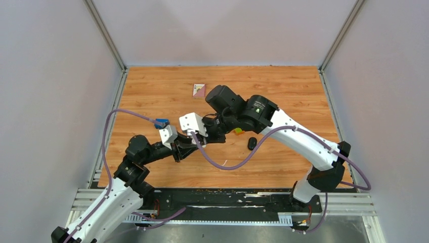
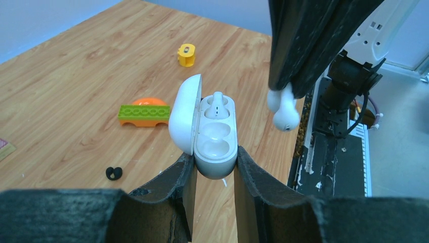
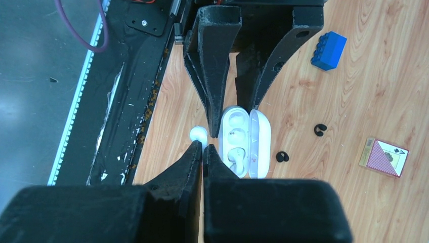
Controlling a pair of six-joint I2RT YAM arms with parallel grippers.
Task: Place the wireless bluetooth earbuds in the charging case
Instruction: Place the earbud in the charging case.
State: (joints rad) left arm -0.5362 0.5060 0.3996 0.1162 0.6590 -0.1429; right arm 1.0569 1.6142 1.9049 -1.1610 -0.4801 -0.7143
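Observation:
My left gripper [image 2: 215, 158] is shut on the near end of the white charging case [image 2: 216, 134], held up off the table with its lid [image 2: 183, 116] swung open to the left. One white earbud [image 2: 218, 104] sits in the far slot; the near slot shows empty. My right gripper [image 3: 203, 148] is shut on a second white earbud [image 2: 284, 110], which hangs from its tips just right of the case and slightly above it. In the right wrist view this earbud [image 3: 198, 134] is beside the case [image 3: 246, 142], apart from it. Two black earbuds [image 3: 319, 129] [image 3: 282, 157] lie on the wood.
An orange-and-green toy [image 2: 144, 112] and a yellow piece [image 2: 186, 54] lie beyond the case. A blue brick [image 3: 329, 49], a playing card [image 3: 383, 157] and a black pill-shaped case [image 1: 252, 143] are on the table. The table's black front rail [image 3: 126, 86] is close by.

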